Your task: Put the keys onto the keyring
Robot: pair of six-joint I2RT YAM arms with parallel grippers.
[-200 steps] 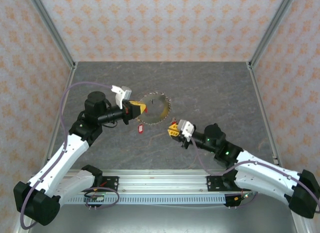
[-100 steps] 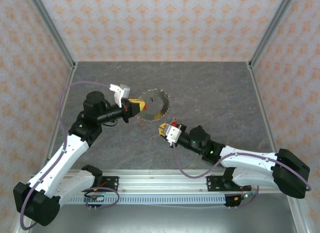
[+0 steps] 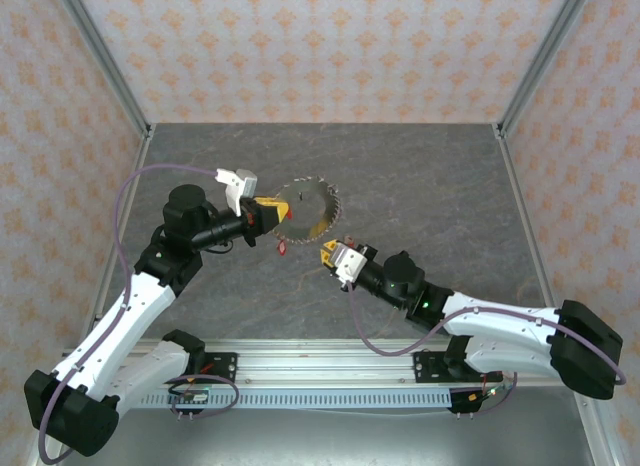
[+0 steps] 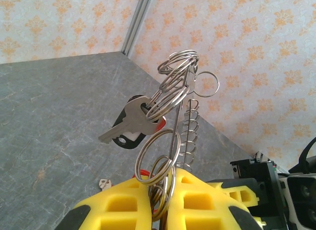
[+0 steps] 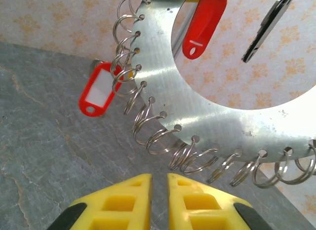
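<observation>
The keyring point(image 3: 308, 208) is a flat grey metal hoop with several small split rings along its rim. My left gripper point(image 3: 268, 214) is shut on its left edge and holds it above the table; the rim runs down between the yellow pads point(image 4: 123, 210). A silver key with a black tag point(image 4: 129, 125) hangs from the rings. My right gripper point(image 3: 328, 254) sits just below the hoop point(image 5: 207, 111), its jaws a narrow gap apart with nothing between them. Red tags point(image 5: 99, 94) point(image 5: 204, 22) and a metal key point(image 5: 269, 27) hang from the hoop.
A small pale lump shows against the grey stone-pattern table point(image 3: 430, 186) beyond the left gripper's fingers. Patterned walls with metal corner posts point(image 3: 110, 76) close in the table on three sides. The arms' base rail point(image 3: 320, 371) runs along the near edge.
The right arm has swung left and forward, bringing its gripper under the keyring's lower rim. The left gripper has lifted the keyring slightly and kept its hold.
</observation>
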